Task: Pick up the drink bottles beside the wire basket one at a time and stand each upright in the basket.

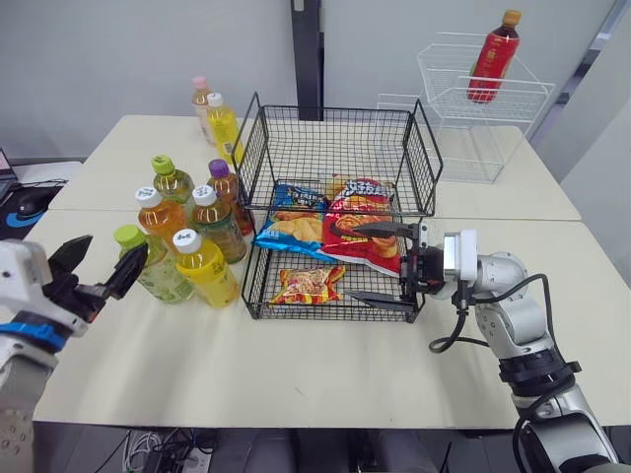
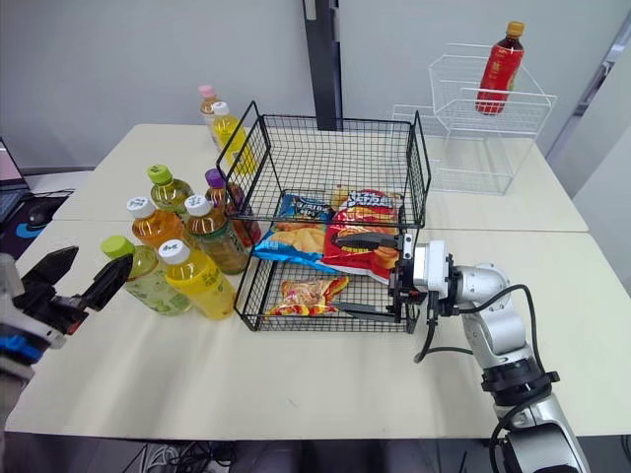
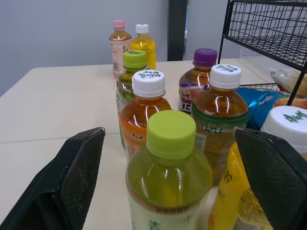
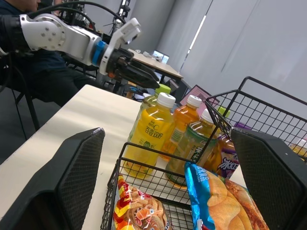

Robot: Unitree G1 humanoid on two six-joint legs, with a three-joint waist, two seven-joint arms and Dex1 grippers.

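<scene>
table (image 1: 296, 365) surface, near edge: left gripper (image 1: 118, 244) sits low at the near left, fingers spread wide, holding nothing; the lime-capped bottle (image 1: 148, 264) stands ahead of the open fingertips, not yet between them; right gripper (image 1: 353, 262) is at the near right corner of the wire basket (image 1: 335, 148), fingers wide apart and holding nothing, one above the red chip bag (image 1: 360, 232), the other along the basket's near rim.

just right of the lime-capped bottle stands a yellow bottle (image 1: 205, 268), white cap, close to the basket's left wall; behind these, an orange bottle (image 1: 158, 217) and a tea bottle (image 1: 217, 222), both white-capped; farther, a green-capped bottle (image 1: 170, 180) and a purple-capped bottle (image 1: 225, 187); all upright, clustered, left of the basket.

basket contents: small snack bag (image 1: 308, 284) near, blue chip bag (image 1: 294, 225) and the red one behind; none of the bottles is inside.

far left of the basket: a yellow white-capped bottle (image 1: 221, 123) and a pink-capped bottle (image 1: 200, 96), upright.

far right: white wire rack (image 1: 483, 99), a red bottle (image 1: 493, 57) leaning in it.
</scene>
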